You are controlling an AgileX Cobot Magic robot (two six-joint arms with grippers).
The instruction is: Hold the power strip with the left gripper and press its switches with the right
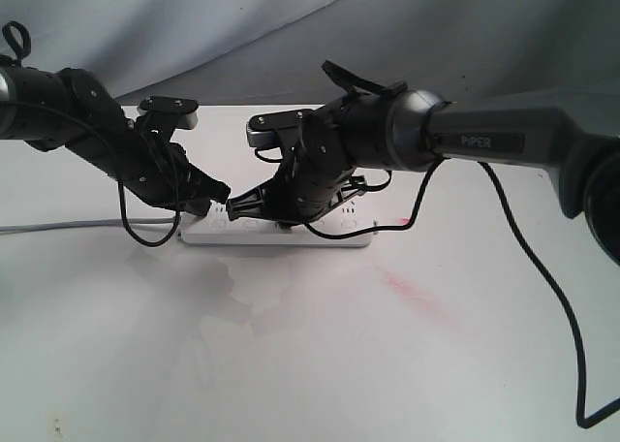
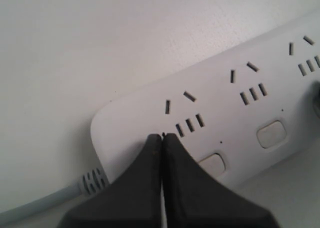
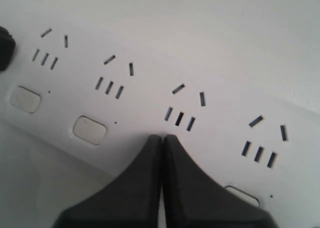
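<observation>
The white power strip (image 1: 320,234) lies on the table, its grey cord (image 1: 58,227) running off to the left. My left gripper (image 1: 224,193) is shut, nothing between its jaws. Its tip (image 2: 162,136) rests on the strip (image 2: 135,113) at the cord (image 2: 50,198) end, beside the first socket set. Two switches (image 2: 212,164) (image 2: 271,133) show nearby. My right gripper (image 1: 234,209), on the PIPER arm, is also shut. Its tip (image 3: 162,138) sits on the strip (image 3: 150,108) under the third socket set, hiding the button there. Other switches (image 3: 25,99) (image 3: 90,130) (image 3: 242,194) show beside it.
The white table (image 1: 291,364) carries a pink smear (image 1: 417,292) right of the strip. A black cable (image 1: 542,287) hangs from the right arm down to the table's right side. Grey cloth (image 1: 242,25) backs the scene. The two grippers' tips lie close together.
</observation>
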